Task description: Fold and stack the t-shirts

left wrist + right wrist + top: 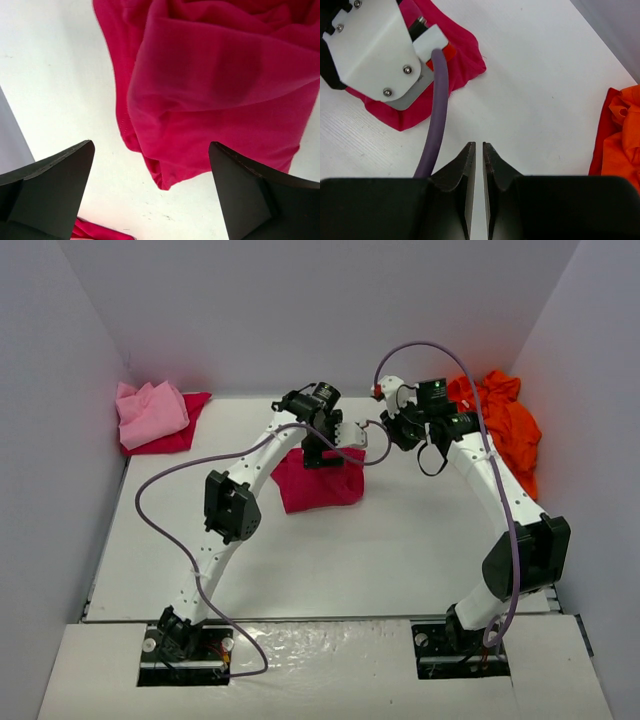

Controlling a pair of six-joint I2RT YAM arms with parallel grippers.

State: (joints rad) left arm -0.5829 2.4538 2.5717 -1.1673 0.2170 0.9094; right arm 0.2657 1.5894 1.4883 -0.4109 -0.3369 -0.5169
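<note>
Top external view: a white worktop walled on three sides. A crimson t-shirt lies near the middle as a bunched, roughly square heap. The left gripper hangs over its far edge. The right gripper hovers just to the right of the shirt, over bare worktop. At the back left a light pink t-shirt lies rumpled on another crimson cloth. At the back right an orange t-shirt lies crumpled against the wall.

Left wrist view: the left gripper is spread wide and holds nothing. Its dark fingers frame the crimson t-shirt, which lies beyond them in soft layered folds with a hemmed corner pointing toward the camera.

Right wrist view: the right gripper is closed to a thin slit with nothing in it, above bare worktop. The left arm's white wrist housing and its purple cable cross the crimson t-shirt at upper left. The orange t-shirt shows at the right edge.

The step in hand seems to be folding the middle crimson shirt, which looks only partly folded. The next move probably calls for the left gripper to come down, close on an edge or corner and lay it across. The right gripper would need to open before it can help.
</note>
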